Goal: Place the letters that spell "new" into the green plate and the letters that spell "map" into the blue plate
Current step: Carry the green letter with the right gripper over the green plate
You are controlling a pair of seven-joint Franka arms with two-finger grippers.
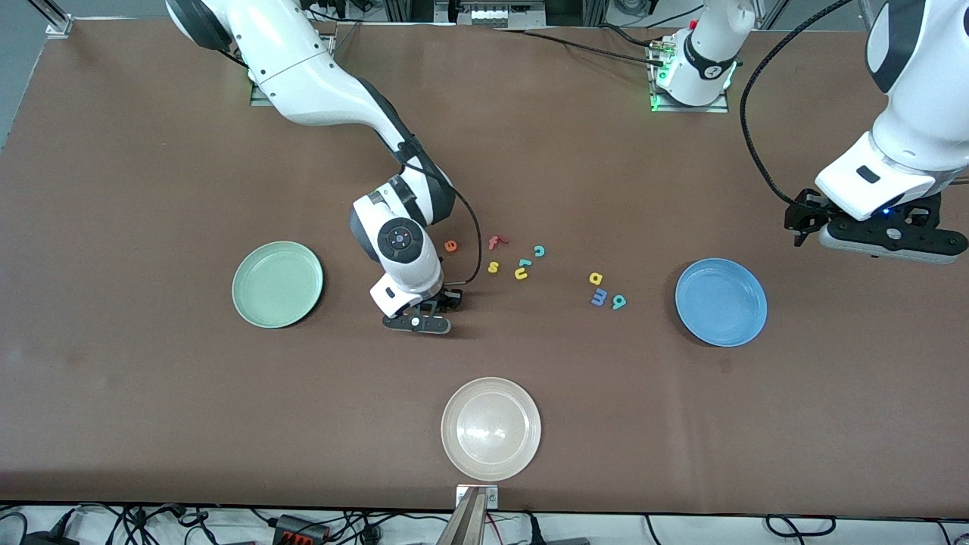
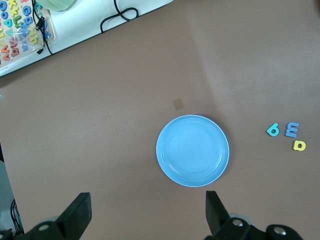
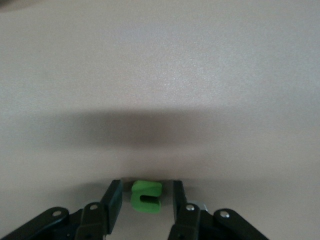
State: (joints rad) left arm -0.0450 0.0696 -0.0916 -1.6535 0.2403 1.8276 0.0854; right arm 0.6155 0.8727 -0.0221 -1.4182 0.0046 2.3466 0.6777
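Right gripper (image 1: 417, 324) is down at the table between the green plate (image 1: 277, 284) and the letters (image 1: 521, 266); left gripper (image 1: 886, 236) waits above the blue plate (image 1: 721, 302).

My right gripper (image 3: 146, 196) has the green "n" (image 3: 146, 196) between its fingers, low over the table between the empty green plate (image 1: 277, 284) and the orange "e" (image 1: 451, 246). Yellow "a" (image 1: 596, 278), blue "m" (image 1: 599, 297) and teal "p" (image 1: 619, 302) lie flat, clustered beside the empty blue plate (image 1: 721, 302).

Even overhead light, glare on the cream plate (image 1: 490, 428), soft shadows, close-up slightly blurred.
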